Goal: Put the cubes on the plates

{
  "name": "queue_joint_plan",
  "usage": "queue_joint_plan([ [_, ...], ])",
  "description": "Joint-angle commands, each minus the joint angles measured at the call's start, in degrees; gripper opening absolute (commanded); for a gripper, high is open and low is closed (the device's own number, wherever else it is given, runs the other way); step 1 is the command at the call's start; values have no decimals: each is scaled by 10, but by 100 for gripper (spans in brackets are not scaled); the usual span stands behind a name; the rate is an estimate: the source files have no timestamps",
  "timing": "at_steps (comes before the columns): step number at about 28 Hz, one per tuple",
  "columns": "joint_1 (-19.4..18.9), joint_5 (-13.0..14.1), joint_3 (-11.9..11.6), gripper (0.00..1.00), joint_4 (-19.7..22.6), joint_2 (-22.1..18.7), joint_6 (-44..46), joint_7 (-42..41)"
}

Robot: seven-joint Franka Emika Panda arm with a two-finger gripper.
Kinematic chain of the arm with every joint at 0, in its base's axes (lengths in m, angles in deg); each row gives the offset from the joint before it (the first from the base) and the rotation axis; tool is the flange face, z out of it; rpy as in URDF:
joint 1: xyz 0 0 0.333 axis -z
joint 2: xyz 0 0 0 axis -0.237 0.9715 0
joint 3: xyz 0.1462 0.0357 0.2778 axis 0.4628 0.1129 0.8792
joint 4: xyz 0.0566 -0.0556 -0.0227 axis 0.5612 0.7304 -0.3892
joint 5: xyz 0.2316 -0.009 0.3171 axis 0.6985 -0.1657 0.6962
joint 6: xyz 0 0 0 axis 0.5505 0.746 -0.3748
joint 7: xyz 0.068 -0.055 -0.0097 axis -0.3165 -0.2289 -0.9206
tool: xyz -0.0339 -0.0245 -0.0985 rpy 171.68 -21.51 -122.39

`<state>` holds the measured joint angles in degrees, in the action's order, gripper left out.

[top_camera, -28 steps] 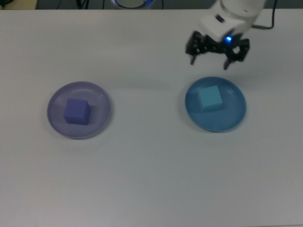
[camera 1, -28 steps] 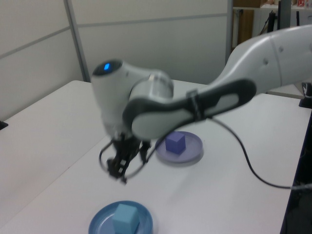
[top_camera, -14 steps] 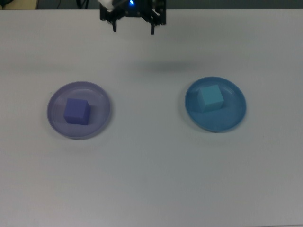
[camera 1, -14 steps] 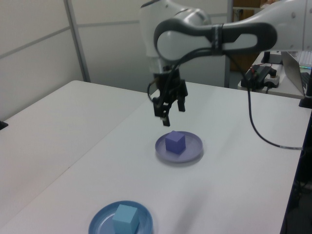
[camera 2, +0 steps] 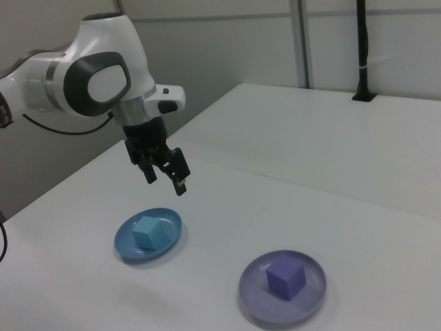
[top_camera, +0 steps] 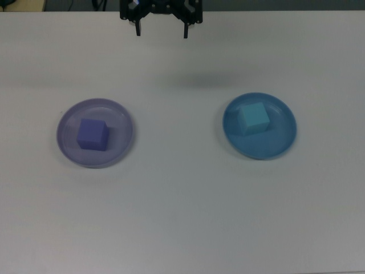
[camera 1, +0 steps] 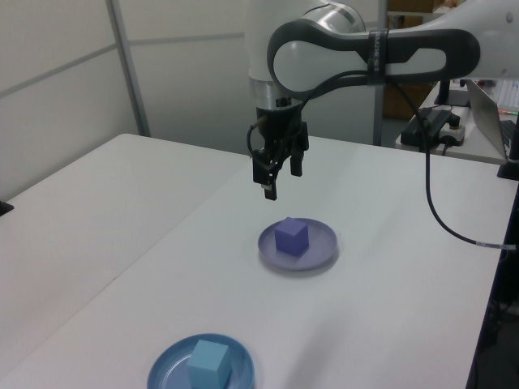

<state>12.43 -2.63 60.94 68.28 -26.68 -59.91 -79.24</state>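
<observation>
Only at right view's edge: pole (camera 2: 363,48).

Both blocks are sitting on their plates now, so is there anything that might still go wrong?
Not much, I think. The small violet foam cube rests on the pale lavender plastic plate and the light turquoise foam cube on the blue plastic plate. The gripper hangs open and empty above the white table. The turquoise cube sits off-centre, nearer the rim, so a low sweep of the arm might knock it off.

A plain white worktop (top_camera: 182,217) — behind it, grey wall panels (camera 1: 195,73) and a black upright pole (camera 2: 363,48) at its edge.
</observation>
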Motion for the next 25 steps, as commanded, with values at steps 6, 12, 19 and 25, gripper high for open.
queue_joint_plan([
  [6, 11, 4, -1, 100, 10, -14, -8, -23],
  [12, 15, 3, -1, 100, 3, -12, -7, -21],
  [19, 14, 2, 1, 100, 6, -11, -7, -17],
  [25, 15, 2, 1, 100, 5, -7, -7, -18],
])
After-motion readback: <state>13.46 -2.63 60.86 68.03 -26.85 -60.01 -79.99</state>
